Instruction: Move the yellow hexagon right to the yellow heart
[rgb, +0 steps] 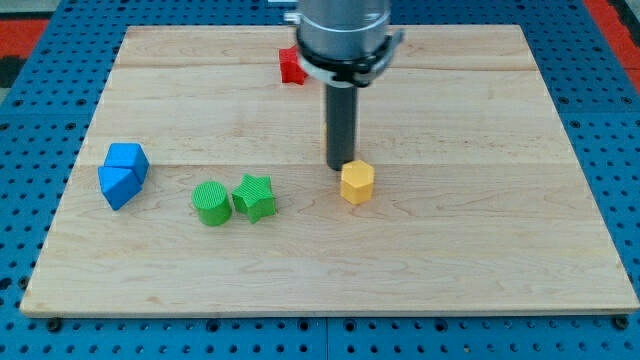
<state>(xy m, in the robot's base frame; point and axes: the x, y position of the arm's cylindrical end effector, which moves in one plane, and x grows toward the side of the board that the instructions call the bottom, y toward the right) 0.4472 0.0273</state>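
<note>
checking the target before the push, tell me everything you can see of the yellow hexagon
The yellow hexagon is a small, plain, solid-looking block with a flat six-sided top and short upright sides. It sits flat on the wooden board, a little to the view's right of centre. My tip stands right at its upper-left edge, seemingly touching. No other block touches it. Only a sliver of what is likely the yellow heart is visible, behind my tool.

A pale wooden board (480, 250) fills most of the frame, its planks running from the left edge to the right with faint seams between them. Around it, along every edge of the frame, lies a blue surface (30, 110) dotted with rows of small holes. A red patch (612, 14) shows in the upper right corner. The light is even and soft.
</note>
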